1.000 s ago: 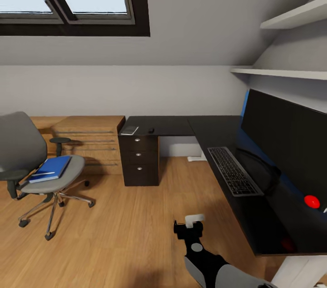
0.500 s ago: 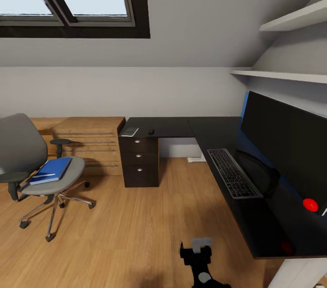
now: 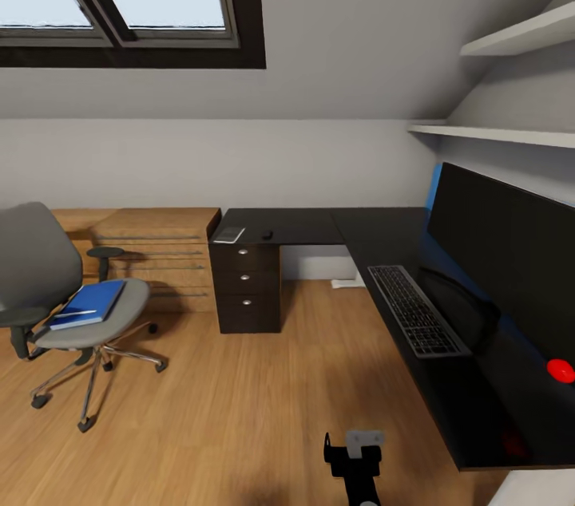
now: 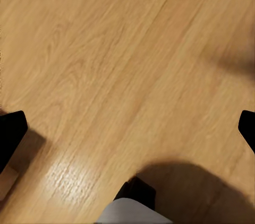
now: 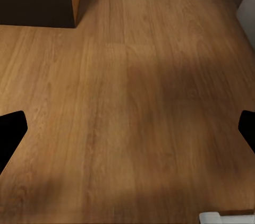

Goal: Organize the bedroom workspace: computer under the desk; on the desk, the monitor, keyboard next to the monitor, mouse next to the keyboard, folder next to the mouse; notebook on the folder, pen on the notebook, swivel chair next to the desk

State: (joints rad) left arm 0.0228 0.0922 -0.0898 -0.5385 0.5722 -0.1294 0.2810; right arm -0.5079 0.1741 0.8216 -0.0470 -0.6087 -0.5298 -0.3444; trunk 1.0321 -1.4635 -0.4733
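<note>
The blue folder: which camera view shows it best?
The head view shows it best: the folder lies on the seat of the swivel chair, apart from the desk. The left wrist view and the right wrist view look down at the wood floor.

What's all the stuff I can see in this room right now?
desk: one, glossy black, L-shaped, along the walls
monitor: one, black, on desk at right
keyboard: one, dark grey, before monitor
mouse: one, black, far desk wing
notebook: one, grey, beside mouse
swivel chair: one, grey, on floor at left
folder: one, blue, on chair seat
pen: one, white, on folder
wooden chest: one, light wood, left of desk
shelves: two, white, upper right
gripper: one, black, low centre
</note>
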